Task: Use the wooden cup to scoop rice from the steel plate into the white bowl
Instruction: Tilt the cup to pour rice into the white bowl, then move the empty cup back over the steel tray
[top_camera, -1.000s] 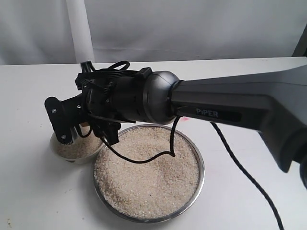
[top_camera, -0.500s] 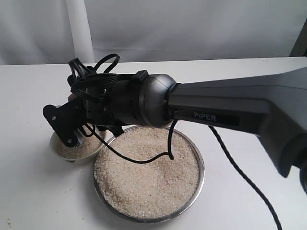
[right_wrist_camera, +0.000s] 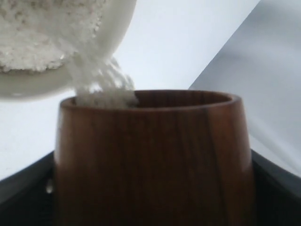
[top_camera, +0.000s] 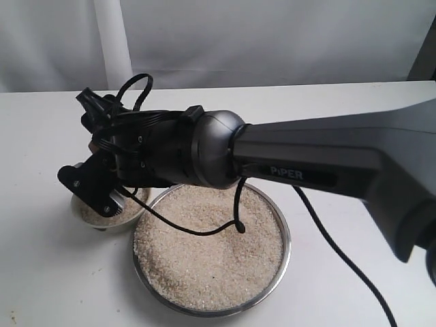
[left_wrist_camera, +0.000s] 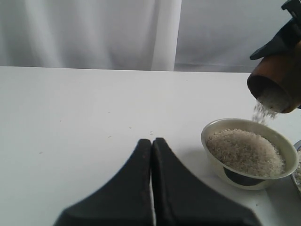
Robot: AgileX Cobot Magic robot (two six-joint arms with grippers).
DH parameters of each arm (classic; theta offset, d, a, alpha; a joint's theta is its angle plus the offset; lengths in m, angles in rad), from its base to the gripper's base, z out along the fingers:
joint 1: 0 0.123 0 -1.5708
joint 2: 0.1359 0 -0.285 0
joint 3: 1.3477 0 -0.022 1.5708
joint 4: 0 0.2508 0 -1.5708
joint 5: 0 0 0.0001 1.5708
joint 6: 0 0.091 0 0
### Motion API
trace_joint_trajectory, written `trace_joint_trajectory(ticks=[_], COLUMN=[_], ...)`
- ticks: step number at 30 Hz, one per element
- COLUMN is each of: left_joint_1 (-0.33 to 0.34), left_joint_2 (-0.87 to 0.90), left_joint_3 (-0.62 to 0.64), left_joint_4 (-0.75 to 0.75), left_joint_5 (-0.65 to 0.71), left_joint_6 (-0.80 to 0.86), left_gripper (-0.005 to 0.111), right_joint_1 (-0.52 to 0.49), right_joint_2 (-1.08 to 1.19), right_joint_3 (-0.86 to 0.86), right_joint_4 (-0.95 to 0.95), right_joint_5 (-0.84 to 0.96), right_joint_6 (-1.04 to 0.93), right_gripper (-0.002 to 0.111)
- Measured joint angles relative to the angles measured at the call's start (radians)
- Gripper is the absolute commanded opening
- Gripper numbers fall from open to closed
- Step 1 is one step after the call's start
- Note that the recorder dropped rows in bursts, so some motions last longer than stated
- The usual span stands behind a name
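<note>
Pouring rice [left_wrist_camera: 260, 112] from tilted wooden cup [left_wrist_camera: 277, 84] into white bowl [left_wrist_camera: 212, 142]; right gripper [top_camera: 99, 185] jaws pinching wooden cup; left gripper [left_wrist_camera: 151, 179] jaws pressed together, apart from white bowl.

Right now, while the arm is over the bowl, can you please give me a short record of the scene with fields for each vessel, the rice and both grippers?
wooden cup: tilted above the white bowl, mouth pointing down
pouring: rice falls from the cup into the bowl
white bowl: stands on the table beside the steel plate, heaped with rice
steel plate: covered with rice nearly to its rim
right gripper: closed on the cup
left gripper: shut, holds nothing, apart from the bowl
</note>
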Motion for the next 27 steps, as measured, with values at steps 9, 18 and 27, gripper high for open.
trace_joint_trajectory(ticks=[9, 18, 27], left_joint_1=[0.0, 0.0, 0.0], left_joint_2=[0.0, 0.0, 0.0], left_joint_3=[0.0, 0.0, 0.0], left_joint_4=[0.0, 0.0, 0.0], left_joint_5=[0.0, 0.0, 0.0], left_joint_6=[0.0, 0.0, 0.0], left_gripper=[0.0, 0.0, 0.0], right_joint_1=[0.008, 0.008, 0.008], right_joint_2=[0.0, 0.0, -0.193], right_joint_3=[0.0, -0.002, 0.079], right_joint_4=[-0.018, -0.018, 0.26], right_joint_5=[-0.003, 0.001, 0.063], right_joint_6=[-0.01, -0.018, 0.339], right_gripper=[0.0, 0.0, 0.0])
